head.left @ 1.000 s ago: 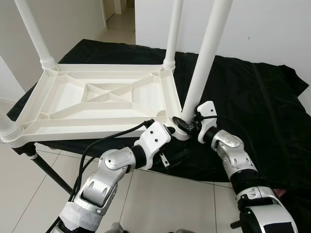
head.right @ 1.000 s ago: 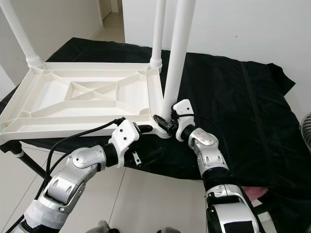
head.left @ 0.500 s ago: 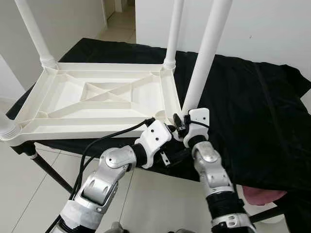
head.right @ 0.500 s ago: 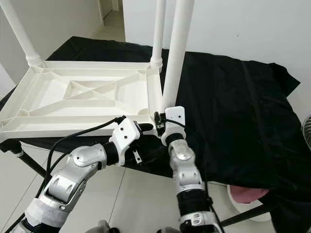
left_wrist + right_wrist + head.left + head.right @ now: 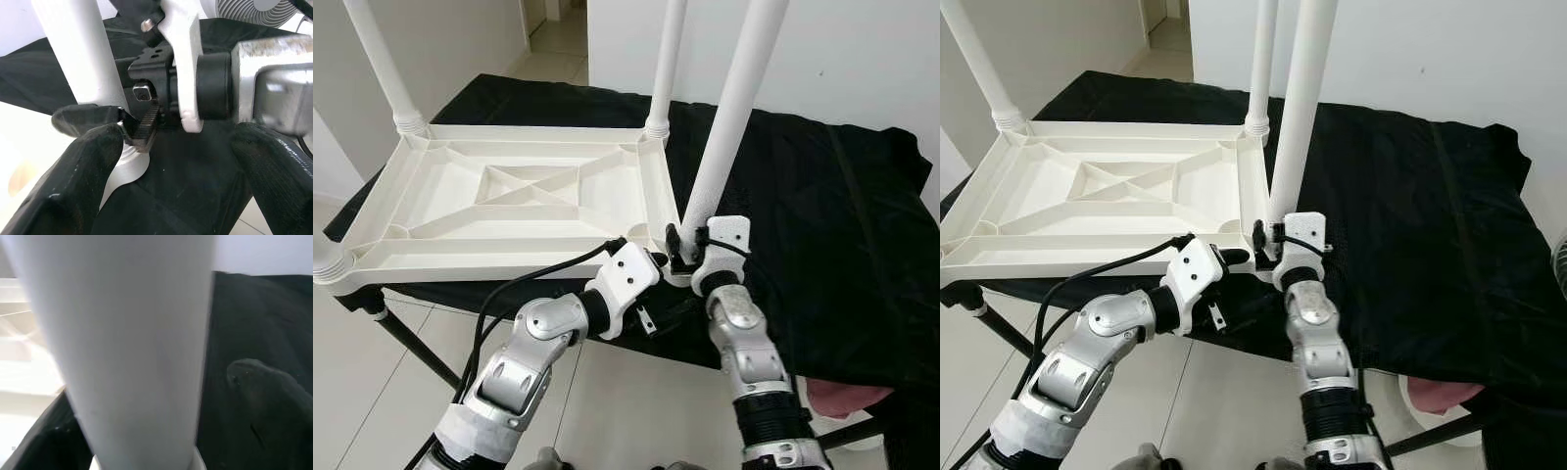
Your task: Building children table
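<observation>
A white plastic table top [image 5: 489,257] lies upside down on a black cloth, its legs pointing up. At the near right corner a white leg [image 5: 729,117] rises from its socket. My right gripper [image 5: 683,247] is shut on the base of this leg; in the right wrist view the leg [image 5: 132,342] stands between the dark fingers [image 5: 259,396]. My left gripper [image 5: 178,186] is just left of that corner at the front rim, open, its fingers [image 5: 83,181] wide apart and facing the leg base and the right gripper.
Other legs stand at the far right corner [image 5: 661,59] and far left corner [image 5: 382,69], and a leg base sits at the near left corner [image 5: 328,259]. The black cloth [image 5: 842,225] spreads right. A black cable [image 5: 529,279] runs from my left arm. Tiled floor lies below.
My right arm has swung in from the right, its forearm now almost straight below the leg, gripper still on the leg base. The left arm has held still.
</observation>
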Motion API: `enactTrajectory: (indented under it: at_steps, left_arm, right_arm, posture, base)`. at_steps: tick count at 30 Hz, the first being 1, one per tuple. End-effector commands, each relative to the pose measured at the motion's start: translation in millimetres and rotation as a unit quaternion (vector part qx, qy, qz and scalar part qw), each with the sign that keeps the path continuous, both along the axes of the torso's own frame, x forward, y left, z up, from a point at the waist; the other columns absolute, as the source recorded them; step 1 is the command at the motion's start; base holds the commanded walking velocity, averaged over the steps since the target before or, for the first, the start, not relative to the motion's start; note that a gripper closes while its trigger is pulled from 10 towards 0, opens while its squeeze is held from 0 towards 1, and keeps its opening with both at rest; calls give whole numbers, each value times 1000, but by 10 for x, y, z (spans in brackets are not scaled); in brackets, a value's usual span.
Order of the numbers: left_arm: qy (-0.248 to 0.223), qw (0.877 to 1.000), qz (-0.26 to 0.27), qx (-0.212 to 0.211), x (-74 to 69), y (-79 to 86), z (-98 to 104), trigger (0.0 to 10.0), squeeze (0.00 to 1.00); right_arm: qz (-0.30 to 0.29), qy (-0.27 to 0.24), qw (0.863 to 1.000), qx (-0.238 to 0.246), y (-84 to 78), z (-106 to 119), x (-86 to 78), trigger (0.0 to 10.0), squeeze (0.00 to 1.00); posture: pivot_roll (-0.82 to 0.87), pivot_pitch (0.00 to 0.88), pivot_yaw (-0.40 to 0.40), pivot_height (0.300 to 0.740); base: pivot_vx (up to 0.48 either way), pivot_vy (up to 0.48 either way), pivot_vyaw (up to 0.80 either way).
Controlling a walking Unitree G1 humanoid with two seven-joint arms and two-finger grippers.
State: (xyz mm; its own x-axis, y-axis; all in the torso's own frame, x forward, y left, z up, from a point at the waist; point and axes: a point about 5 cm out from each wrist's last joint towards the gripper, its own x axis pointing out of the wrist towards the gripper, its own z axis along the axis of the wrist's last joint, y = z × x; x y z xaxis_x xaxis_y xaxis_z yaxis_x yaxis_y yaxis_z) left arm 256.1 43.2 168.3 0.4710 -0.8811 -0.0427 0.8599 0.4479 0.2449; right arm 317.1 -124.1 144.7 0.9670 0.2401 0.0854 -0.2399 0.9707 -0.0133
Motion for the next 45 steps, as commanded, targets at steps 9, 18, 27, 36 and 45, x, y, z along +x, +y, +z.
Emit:
enactTrajectory:
  at_steps: [9, 18, 27, 36, 45]
  left_arm:
    - [-3, 1000, 24, -4, 58, 8, 7, 10000, 0]
    - [-6, 1000, 26, -4, 68, 7, 22, 10000, 0]
    - [-7, 1000, 30, -2, 59, 19, 13, 10000, 0]
    - [-7, 1000, 29, 0, 56, 16, 10, 10000, 0]
    - [-6, 1000, 25, -1, 35, -5, -3, 10000, 0]
  right_arm:
    - [218, 8, 972, -85, -94, 25, 131, 10000, 0]
    - [303, 31, 946, -112, -44, -6, 243, 4745, 0]
    - [319, 54, 938, -128, -87, -71, 307, 0, 0]
    - [312, 60, 940, -127, -168, -106, 333, 4510, 0]
    - [197, 55, 974, -93, -243, -129, 342, 10000, 0]
  posture:
    - [-66, 21, 9, 740]
    - [-54, 18, 6, 740]
    - [-47, 16, 3, 740]
    - [-48, 18, -2, 740]
    - [-49, 15, -7, 740]
  base:
    - [0, 0, 0]
    - [0, 0, 0]
    - [0, 0, 0]
    - [0, 0, 0]
    - [0, 0, 0]
